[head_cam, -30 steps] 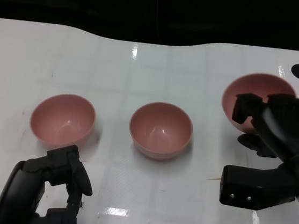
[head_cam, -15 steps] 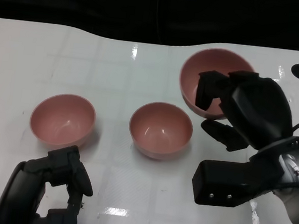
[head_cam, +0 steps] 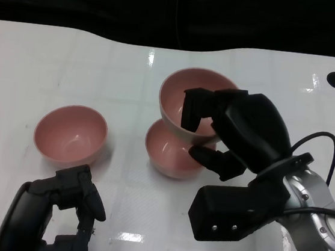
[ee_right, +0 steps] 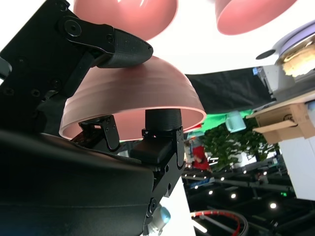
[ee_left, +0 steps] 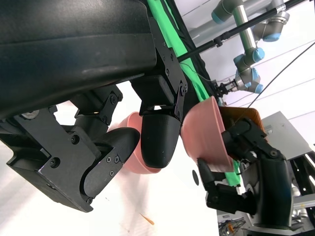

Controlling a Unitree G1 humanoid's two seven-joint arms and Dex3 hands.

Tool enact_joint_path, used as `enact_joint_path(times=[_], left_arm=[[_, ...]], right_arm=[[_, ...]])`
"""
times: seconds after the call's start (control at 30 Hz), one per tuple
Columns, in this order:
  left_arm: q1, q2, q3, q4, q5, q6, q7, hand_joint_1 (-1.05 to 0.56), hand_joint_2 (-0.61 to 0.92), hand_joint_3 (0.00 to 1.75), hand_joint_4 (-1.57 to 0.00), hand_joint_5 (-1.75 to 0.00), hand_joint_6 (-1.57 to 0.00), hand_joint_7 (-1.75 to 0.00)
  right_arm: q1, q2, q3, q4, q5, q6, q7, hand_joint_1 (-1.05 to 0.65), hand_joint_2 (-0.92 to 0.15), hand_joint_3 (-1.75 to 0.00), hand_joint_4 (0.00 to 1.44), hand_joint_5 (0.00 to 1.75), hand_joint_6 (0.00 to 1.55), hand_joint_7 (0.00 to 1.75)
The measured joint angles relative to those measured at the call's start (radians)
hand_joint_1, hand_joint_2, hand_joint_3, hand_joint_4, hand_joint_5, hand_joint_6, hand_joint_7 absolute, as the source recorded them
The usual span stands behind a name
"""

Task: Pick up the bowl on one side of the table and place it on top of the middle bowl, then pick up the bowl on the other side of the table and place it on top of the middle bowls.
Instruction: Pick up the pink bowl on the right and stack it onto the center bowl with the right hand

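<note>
Over the middle bowl (head_cam: 173, 153), at about 12 o'clock from it, your right hand (head_cam: 230, 132) holds the raised bowl (head_cam: 185, 100). Its fingers grip the rim, some inside and some under the outside wall. The raised bowl tips a bit and sits off to the far side, not straight above. It does not look seated yet.

At 9 o'clock from the middle bowl, the left bowl (head_cam: 69, 134) waits on the table (head_cam: 54, 58). Your left hand (head_cam: 54, 215) holds nothing, at 6 o'clock from that bowl, fingers closed together.

Watch out here. If you let go now, the tipped bowl could slide off the far rim or land crooked. If you push down off-center, you could shove the middle bowl away. Fingers inside the rim could drag the bowl back up.
</note>
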Motion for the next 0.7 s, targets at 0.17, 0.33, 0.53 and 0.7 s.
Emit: enact_joint_path(times=[0.17, 0.33, 0.53, 0.7], left_arm=[[0.000, -0.002, -0.003, -0.001, 0.005, 0.000, 0.000, -0.07, 0.28, 1.53, -0.88, -1.73, -0.87, -1.49], [0.002, -0.005, -0.004, -0.006, 0.021, 0.000, 0.002, -0.06, 0.28, 1.54, -0.88, -1.73, -0.86, -1.49], [0.003, -0.006, -0.005, -0.013, 0.023, 0.000, 0.007, -0.06, 0.27, 1.54, -0.88, -1.73, -0.87, -1.50], [0.005, -0.007, -0.007, -0.017, 0.024, 0.001, 0.007, -0.07, 0.26, 1.55, -0.88, -1.73, -0.87, -1.50]], right_arm=[[0.000, 0.020, 0.013, 0.016, -0.002, -0.003, 0.007, -0.19, -0.28, -1.35, 0.97, 1.75, 0.82, 1.44], [-0.008, 0.027, 0.035, 0.071, -0.021, -0.003, 0.006, -0.16, -0.29, -1.22, 0.98, 1.75, 0.99, 0.91], [-0.020, 0.037, 0.055, 0.157, -0.041, 0.002, -0.003, -0.18, -0.33, -1.16, 0.97, 1.75, 1.01, 0.81], [-0.036, 0.053, 0.066, 0.243, -0.042, -0.013, -0.041, -0.18, -0.40, -0.99, 0.97, 1.75, 1.14, 0.40]])
